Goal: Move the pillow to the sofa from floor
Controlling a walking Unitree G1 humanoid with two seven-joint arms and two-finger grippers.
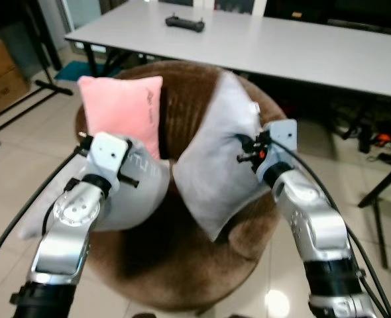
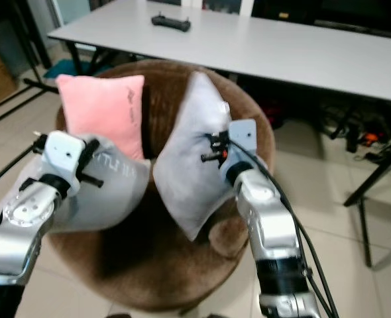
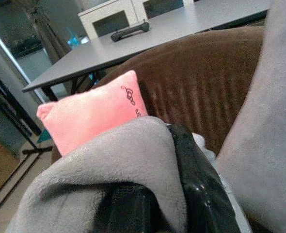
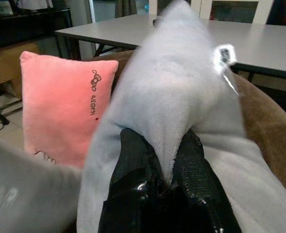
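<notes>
So two grey pillows are being held up over a round brown sofa chair [image 1: 182, 265]. The right-hand grey pillow [image 1: 215, 165] is pinched by the right gripper [image 4: 167, 160], and the two black fingers [image 4: 133, 160] are seen closed tight on a fold of the fabric, which bulges up between them. That pillow is tilted corner-down, held up in front of the brown backrest, with a small white tag [image 4: 224, 54] seen near its upper edge.

The left-hand grey pillow [image 1: 126, 192] is gripped by the left gripper [image 3: 152, 194] too: its fingers [image 3: 196, 179] are clamped on the plush edge, and the grey fabric is draped over and between them. It's hung over the left side of the seat, partly past the rim.

A pink pillow [image 1: 122, 109] is stood upright against the backrest, just behind the left-hand grey one, with some dark embroidery visible near its corner.

Behind the chair, a long grey table [image 1: 281, 46] is seen, with a black controller [image 1: 184, 24] laid on it. A cardboard box [image 1: 0, 73] is parked on the tiled floor off to the left.
</notes>
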